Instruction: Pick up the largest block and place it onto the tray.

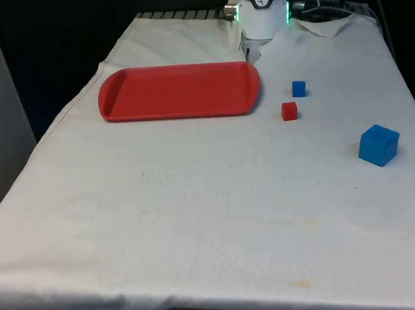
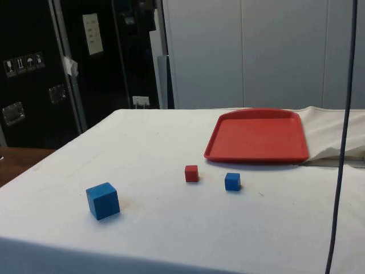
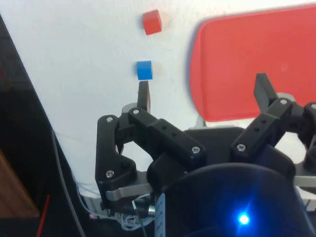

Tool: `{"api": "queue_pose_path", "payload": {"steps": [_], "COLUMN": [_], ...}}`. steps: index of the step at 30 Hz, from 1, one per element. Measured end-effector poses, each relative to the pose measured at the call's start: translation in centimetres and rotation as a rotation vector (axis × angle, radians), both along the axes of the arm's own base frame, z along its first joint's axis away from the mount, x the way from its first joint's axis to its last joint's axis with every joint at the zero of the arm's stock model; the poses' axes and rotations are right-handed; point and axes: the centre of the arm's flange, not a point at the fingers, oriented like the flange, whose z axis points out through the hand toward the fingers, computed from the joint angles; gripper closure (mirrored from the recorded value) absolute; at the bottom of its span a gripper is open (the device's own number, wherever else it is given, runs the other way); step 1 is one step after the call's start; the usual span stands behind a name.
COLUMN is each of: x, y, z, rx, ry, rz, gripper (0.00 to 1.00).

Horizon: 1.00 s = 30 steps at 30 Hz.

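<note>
Fingers (image 3: 205, 91) wide open, empty, above tray (image 1: 179, 92) edge; big blue block (image 1: 378, 144) well apart.

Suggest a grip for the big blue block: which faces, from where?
Come straight down on the big blue block and close the open gripper on two opposite side faces. It sits flat on the cloth, turned slightly askew, so rotate the wrist to match. It stands apart from the small blocks, so nothing should crowd the fingers.
</note>
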Motion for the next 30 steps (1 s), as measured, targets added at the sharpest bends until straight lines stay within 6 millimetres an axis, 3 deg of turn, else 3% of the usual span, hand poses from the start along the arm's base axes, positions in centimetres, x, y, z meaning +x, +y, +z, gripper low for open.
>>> {"api": "queue_pose_path", "payload": {"steps": [19, 30], "x": [1.3, 2.0], "y": [4.7, 8.1], "z": [-2.5, -5.4], "rx": [-0.01, -0.013], "ry": [-0.052, -0.078], "rz": [0.017, 0.028], "gripper": [0.0, 0.0]}}
